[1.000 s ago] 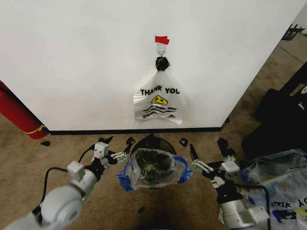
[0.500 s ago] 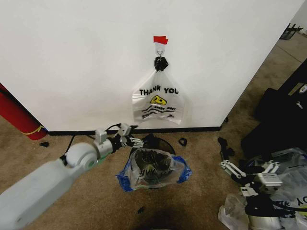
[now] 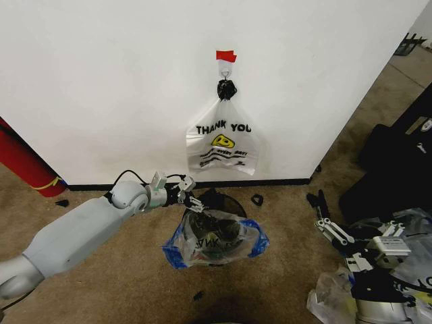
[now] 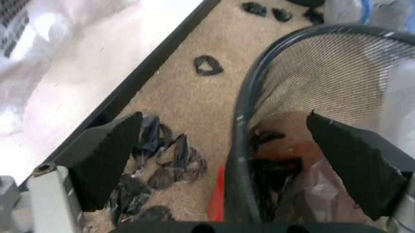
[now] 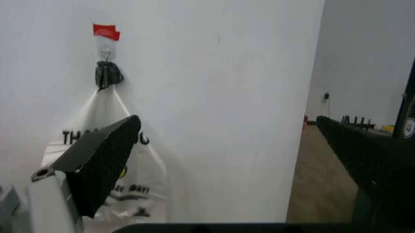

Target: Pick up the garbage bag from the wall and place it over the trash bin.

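Garbage bag (image 3: 214,236) drapes the trash bin (image 3: 223,200) near the wall (image 3: 101,81). Left gripper (image 3: 192,200) (jaws wide) straddles the bin's far-left rim; right gripper (image 3: 322,214), spread, waits right.

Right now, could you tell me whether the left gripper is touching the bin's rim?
Apart. The left wrist view shows the open left gripper straddling the bin rim, gaps on both sides.

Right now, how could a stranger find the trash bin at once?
Start at the white wall and drop from the hanging "THANK YOU" bag to the carpet. The bin stands there: round black mesh, with a clear, blue-patched bag draped over it.
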### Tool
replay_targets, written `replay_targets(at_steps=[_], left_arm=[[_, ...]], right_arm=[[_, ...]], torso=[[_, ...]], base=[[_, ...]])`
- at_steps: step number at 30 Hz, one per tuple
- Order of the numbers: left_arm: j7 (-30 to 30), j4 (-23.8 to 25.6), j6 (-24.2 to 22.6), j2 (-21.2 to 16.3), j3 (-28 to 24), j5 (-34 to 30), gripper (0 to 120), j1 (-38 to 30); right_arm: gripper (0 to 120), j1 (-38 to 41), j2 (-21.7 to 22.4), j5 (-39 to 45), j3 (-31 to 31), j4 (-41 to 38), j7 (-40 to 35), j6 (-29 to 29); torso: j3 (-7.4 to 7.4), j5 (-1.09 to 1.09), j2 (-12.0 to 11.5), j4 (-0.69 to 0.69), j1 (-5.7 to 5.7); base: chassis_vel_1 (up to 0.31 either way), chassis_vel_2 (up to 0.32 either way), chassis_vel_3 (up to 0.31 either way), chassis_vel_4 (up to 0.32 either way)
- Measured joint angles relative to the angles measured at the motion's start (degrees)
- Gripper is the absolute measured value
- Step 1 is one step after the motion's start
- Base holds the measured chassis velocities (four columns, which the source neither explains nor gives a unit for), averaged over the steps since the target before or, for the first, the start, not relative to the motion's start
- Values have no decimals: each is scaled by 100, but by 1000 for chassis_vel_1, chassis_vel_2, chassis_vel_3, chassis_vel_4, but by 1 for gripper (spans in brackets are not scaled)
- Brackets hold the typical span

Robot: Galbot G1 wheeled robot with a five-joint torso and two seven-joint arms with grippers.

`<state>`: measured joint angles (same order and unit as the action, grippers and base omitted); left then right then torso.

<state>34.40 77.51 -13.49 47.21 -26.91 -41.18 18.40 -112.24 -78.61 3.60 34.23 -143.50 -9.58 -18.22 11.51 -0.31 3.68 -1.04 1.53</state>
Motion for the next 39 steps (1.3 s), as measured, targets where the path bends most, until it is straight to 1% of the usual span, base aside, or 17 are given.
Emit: replay_targets(at_steps=[1,2,3,9,10,12,13,14,15,21,23,26,30,31,34,36,39], left_arm=[[0,-35,-14,26,-26,-5,98,-36],[1,-50,-51,49,-54,-55,93,-82],[1,-50,-51,49,-54,-55,93,-82],[82,-77,-156,54,-201,-80,69,-168],[82,-77,-156,54,-201,-80,69,-168],[82,-84,-197,57,-210,-65,61,-168],[85,-51,-347,55,-204,-127,50,-170],[117,-47,-410,46,-219,-148,44,-196],[117,-47,-410,46,-219,-148,44,-196],[230,-184,-476,72,-360,-110,19,-316],[235,-186,-481,72,-361,-123,16,-320],[247,-103,-500,21,-352,-310,4,-315],[10,97,-588,-53,-160,-868,3,-166],[10,97,-588,-53,-160,-868,3,-166],[-388,445,-739,-179,75,-1323,3,78],[-754,816,-897,-319,295,-1645,3,295],[-1026,1139,-1031,-492,537,-1817,3,530]], right_arm=[[100,2,13,4,-2,1,0,14],[100,12,22,8,-5,3,-2,21],[100,12,22,8,-5,3,-2,21],[100,37,31,10,-49,12,-16,20],[100,37,31,10,-49,12,-16,20],[100,51,32,10,-55,14,-21,20],[100,65,32,10,-58,16,-51,20],[100,75,33,18,-54,17,-91,20],[100,75,33,18,-54,17,-91,20],[100,73,39,109,-12,20,-170,85],[100,72,39,110,-8,20,-174,89],[100,76,40,111,-6,22,-209,91],[100,128,41,110,-57,24,-232,105],[100,128,41,110,-57,24,-232,105],[100,171,62,153,-98,25,-267,164],[100,198,90,170,-107,26,-304,184],[100,219,129,200,-141,26,-340,226]], torso=[[0,0,0,1,0],[0,0,0,0,0],[0,0,0,0,0],[-1,0,1,0,-1],[-1,0,1,0,-1],[-1,0,1,1,-1],[-1,0,1,0,-1],[-1,-1,1,0,-1],[-1,-1,1,0,-1],[-1,-1,1,0,-1],[-1,0,1,0,-1],[0,-1,1,0,0],[-1,0,1,0,-1],[-1,0,1,0,-1],[0,0,1,-1,0],[-1,0,1,0,-1],[-1,0,1,-1,-1]], base=[[0,0,0,0],[0,0,0,0],[0,0,0,0],[0,0,0,0],[0,0,0,0],[0,0,0,0],[0,0,0,0],[0,0,0,0],[0,0,0,0],[0,0,0,0],[0,0,0,0],[0,0,0,0],[0,0,0,0],[0,0,0,0],[0,0,0,0],[0,0,0,0],[0,0,0,0]])
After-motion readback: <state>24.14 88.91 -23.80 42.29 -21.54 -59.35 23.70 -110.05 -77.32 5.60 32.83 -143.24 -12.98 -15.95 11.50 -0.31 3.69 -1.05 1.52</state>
